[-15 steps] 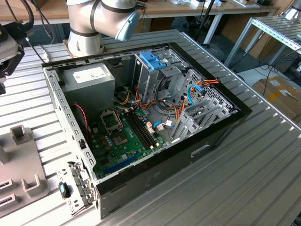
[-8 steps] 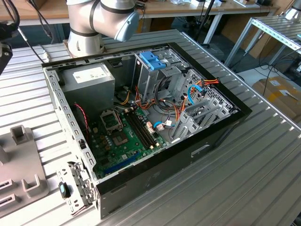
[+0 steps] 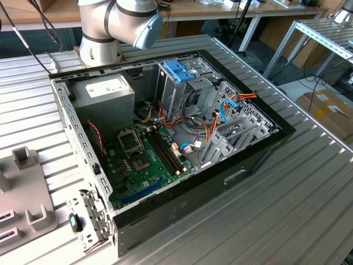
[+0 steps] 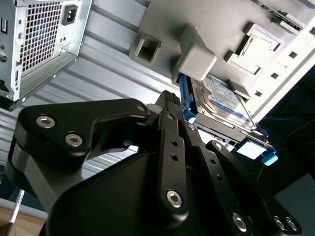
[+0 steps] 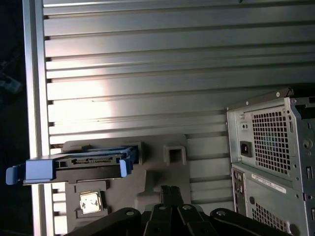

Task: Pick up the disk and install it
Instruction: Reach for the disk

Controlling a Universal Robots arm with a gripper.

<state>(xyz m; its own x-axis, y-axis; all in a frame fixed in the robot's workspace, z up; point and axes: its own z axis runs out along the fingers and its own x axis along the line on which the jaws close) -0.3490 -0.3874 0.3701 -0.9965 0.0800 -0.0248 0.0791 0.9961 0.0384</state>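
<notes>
One disk (image 4: 221, 101) rests in the grey holder (image 4: 162, 19) by the surface's (image 5: 147, 73) edge, just past your end effector (image 4: 170, 96), not touching it; that is closed.

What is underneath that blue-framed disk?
The disk sits on a grey holder, which lies on the ribbed metal table. The holder's surface directly beneath the disk is covered.

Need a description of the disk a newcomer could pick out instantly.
On the ribbed metal table, beside the rear of the computer case, sits a grey fixture plate. The disk is held in it: a flat silver drive with a printed label, the only part framed by light-blue plastic rails among plain grey blocks.
</notes>
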